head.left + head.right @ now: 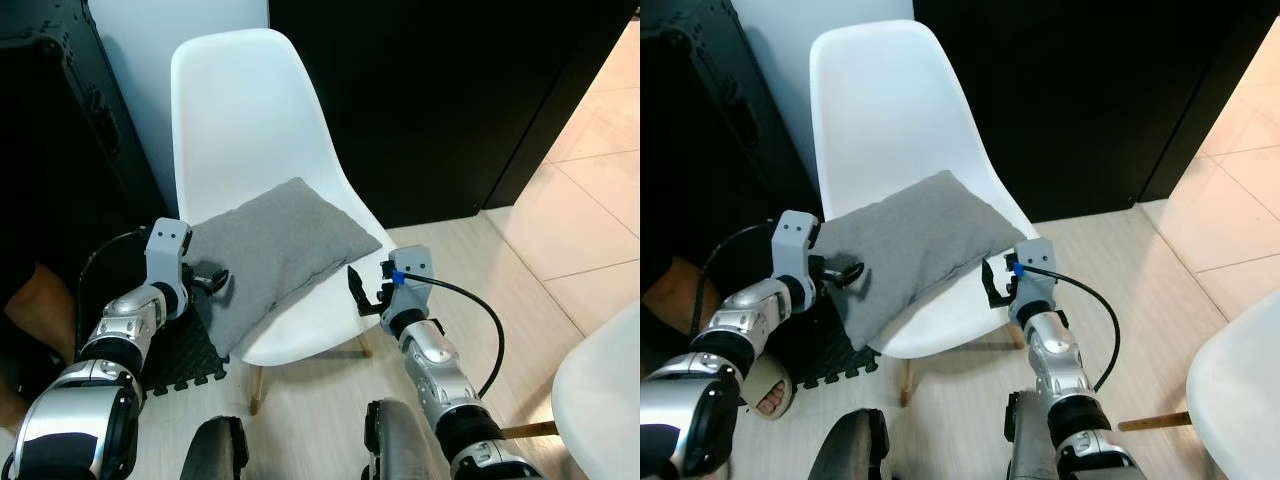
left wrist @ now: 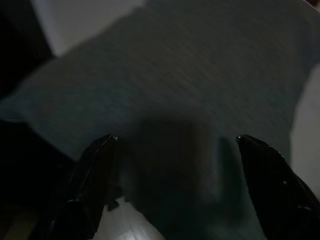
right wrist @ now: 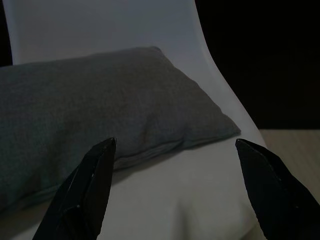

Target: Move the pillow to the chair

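Observation:
A grey pillow (image 1: 279, 250) lies flat on the seat of a white shell chair (image 1: 240, 110), its near left corner hanging over the seat's edge. My left gripper (image 1: 211, 279) is open at that left corner, close to the fabric, and the left wrist view has the pillow (image 2: 200, 100) spread wide between the fingers (image 2: 92, 180). My right gripper (image 1: 360, 292) is open just off the chair's front right edge, apart from the pillow. In the right wrist view the pillow (image 3: 100, 110) rests on the white seat (image 3: 190, 190) beyond the fingertips (image 3: 85, 190).
A black cabinet (image 1: 50, 120) stands left of the chair, with a dark foam mat (image 1: 185, 365) on the floor below it. A person's foot (image 1: 765, 390) shows at lower left. Another white chair's edge (image 1: 605, 400) is at lower right. Light floor (image 1: 590, 180) lies to the right.

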`<state>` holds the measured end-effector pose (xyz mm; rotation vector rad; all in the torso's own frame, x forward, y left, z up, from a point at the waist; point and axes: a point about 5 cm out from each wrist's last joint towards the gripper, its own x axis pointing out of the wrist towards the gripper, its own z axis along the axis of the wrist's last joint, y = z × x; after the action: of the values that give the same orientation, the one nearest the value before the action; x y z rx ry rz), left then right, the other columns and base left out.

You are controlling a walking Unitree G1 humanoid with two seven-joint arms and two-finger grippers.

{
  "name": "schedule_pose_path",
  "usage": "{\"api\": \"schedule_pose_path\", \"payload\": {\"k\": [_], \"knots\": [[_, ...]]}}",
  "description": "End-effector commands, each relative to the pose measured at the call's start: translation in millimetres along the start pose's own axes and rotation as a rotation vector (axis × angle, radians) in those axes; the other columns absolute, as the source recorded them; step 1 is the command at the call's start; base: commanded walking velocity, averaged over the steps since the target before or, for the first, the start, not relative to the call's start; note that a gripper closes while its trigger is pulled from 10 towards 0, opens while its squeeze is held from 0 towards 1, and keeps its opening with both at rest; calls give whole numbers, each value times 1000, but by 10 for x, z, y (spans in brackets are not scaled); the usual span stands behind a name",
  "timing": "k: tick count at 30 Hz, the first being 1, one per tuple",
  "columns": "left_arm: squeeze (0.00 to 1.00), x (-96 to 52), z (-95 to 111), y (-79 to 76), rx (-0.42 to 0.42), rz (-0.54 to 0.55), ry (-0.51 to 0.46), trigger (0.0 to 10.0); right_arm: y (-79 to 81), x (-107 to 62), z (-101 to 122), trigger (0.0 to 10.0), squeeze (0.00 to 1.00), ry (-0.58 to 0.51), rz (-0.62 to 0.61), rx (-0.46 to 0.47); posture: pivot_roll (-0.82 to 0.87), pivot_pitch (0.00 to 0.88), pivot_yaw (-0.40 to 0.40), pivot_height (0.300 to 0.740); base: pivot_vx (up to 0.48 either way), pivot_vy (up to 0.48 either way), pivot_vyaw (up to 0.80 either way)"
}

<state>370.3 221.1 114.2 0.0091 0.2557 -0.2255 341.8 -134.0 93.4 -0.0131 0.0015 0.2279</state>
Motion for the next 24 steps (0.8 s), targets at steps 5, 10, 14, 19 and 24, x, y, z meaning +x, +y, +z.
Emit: {"api": "schedule_pose_path", "payload": {"k": [5, 10, 14, 19, 24], "knots": [[0, -3, 158, 55, -225, 12, -111, 10000, 28, -19, -63, 10000, 0, 18, 4, 25, 7, 105, 7, 595, 0, 0, 0], [0, -59, 239, 142, -353, 215, -254, 10000, -57, -56, -72, 10000, 0, 10, -45, 25, 22, 88, 5, 595, 0, 0, 0], [0, -106, 154, 4, -105, 282, -262, 10000, -74, -72, -81, 10000, 0, 4, -59, 33, 23, 71, 5, 595, 0, 0, 0], [0, -188, 36, -174, 13, 363, -307, 10000, -64, -91, -106, 10000, 0, 1, -74, 48, 26, 45, 2, 595, 0, 0, 0], [0, -263, -223, -314, -58, 434, -282, 10000, -7, -121, -146, 10000, 0, 0, -53, 59, 35, 24, 2, 595, 0, 0, 0]]}}
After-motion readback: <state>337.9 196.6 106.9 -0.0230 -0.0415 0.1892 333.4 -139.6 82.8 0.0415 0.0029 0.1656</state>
